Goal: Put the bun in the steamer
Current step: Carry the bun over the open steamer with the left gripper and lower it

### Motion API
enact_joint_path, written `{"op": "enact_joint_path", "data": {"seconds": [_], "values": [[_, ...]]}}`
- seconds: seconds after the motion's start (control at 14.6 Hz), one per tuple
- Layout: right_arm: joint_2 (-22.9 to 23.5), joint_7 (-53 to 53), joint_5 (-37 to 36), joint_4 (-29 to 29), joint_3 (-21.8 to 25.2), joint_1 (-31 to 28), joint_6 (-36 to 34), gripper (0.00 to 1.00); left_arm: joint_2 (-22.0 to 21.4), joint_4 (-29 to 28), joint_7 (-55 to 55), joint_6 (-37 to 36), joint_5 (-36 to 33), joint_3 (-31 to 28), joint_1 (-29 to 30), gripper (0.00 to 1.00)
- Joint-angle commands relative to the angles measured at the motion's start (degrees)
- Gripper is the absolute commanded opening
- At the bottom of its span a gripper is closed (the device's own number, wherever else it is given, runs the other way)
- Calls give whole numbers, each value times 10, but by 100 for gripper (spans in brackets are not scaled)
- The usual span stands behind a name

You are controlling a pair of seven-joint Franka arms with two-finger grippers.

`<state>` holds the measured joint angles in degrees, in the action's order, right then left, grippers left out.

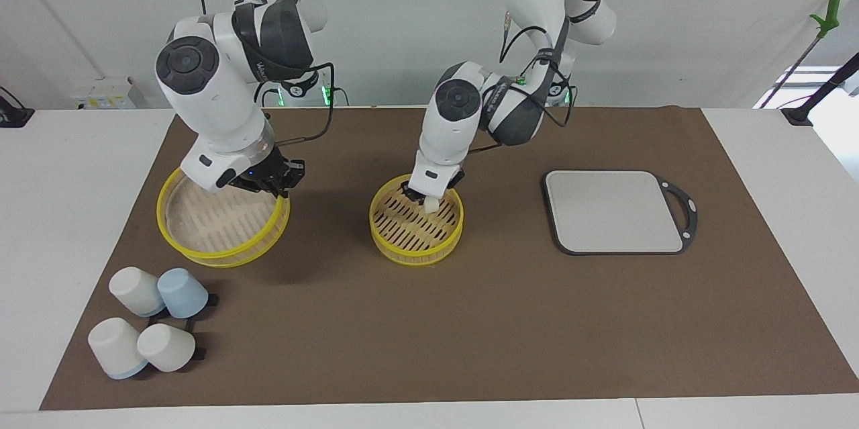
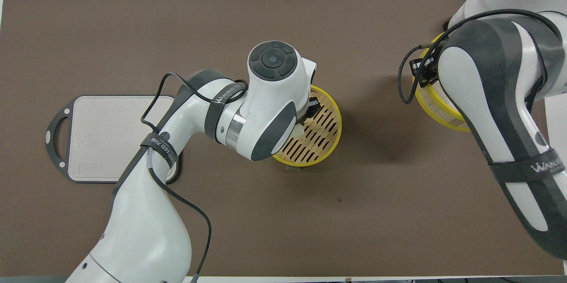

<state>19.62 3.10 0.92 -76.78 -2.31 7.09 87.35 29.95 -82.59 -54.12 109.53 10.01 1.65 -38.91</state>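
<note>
The bun (image 1: 432, 204) is a small cream lump pinched in my left gripper (image 1: 428, 197), which is shut on it. It hangs low over the steamer (image 1: 416, 256), the yellow-rimmed basket with a dark-slotted floor at mid-table, toward the rim nearer the robots. Whether the bun touches the floor I cannot tell. In the overhead view the left arm covers part of the steamer (image 2: 333, 134) and hides part of the bun. My right gripper (image 1: 280, 182) is shut on the rim of the paler-floored tier (image 1: 201, 251), which sits tilted toward the right arm's end.
A flat grey board (image 1: 614, 211) with a dark rim lies bare toward the left arm's end, also seen from overhead (image 2: 115, 137). Several white and blue cups (image 1: 151, 328) stand upside down farther from the robots than the pale tier (image 2: 436, 110).
</note>
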Motion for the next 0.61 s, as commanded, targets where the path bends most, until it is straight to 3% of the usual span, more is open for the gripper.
{"op": "enact_joint_path", "data": {"seconds": [0.0,0.27,0.34,0.48,0.55], "values": [[-22,-6,0,-23,-2,-5,5,0,25,16,-6,14,-9,-10,-12,37],[-22,-6,0,-25,-2,-4,5,0,24,2,-5,20,-22,-9,-13,38],[-23,-6,0,-26,-2,-4,5,0,23,-3,-5,25,-24,-9,-20,46],[-24,-6,0,-28,-2,-4,5,0,23,-2,-5,31,-21,-10,-20,96],[-24,-6,0,-28,-2,-5,5,0,23,-1,-8,35,-19,-10,-20,100]]}}
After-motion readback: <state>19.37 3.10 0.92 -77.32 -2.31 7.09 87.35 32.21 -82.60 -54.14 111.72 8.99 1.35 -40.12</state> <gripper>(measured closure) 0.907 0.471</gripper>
